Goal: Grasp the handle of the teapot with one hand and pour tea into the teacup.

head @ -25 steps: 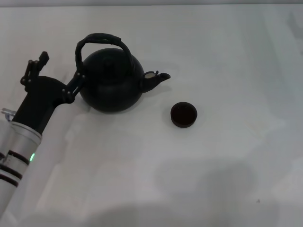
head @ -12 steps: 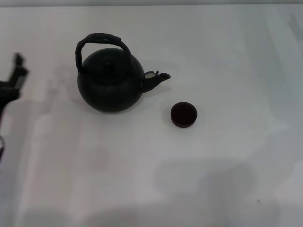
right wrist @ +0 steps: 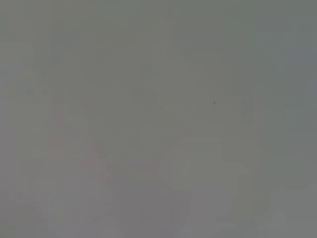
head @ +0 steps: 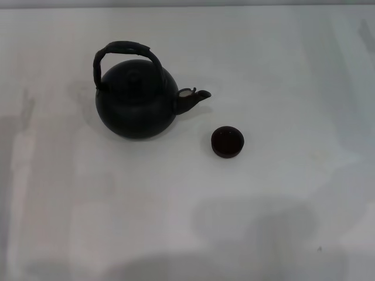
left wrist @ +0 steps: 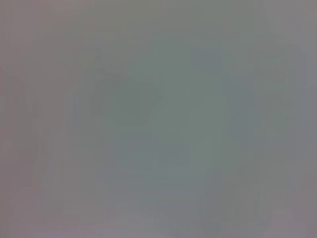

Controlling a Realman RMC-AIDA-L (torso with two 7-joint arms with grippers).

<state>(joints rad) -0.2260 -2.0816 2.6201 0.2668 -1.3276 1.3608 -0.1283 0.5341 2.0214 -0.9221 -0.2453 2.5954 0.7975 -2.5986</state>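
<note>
Head view: teapot [head: 136,104] upright, spout toward right, teacup [head: 227,141] near; jaws unseen, state unknown.

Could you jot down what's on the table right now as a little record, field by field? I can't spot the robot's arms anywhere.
teapot: round black teapot, upright on the white table
handle: arched black handle standing up over the lid, nothing holding it
spout: short spout pointing to the robot's right, toward the cup
teacup: small dark teacup, upright, apart from the pot, to its right and nearer the robot
left arm: not in view
right arm: not in view
wrist views: plain grey, nothing to make out
</note>
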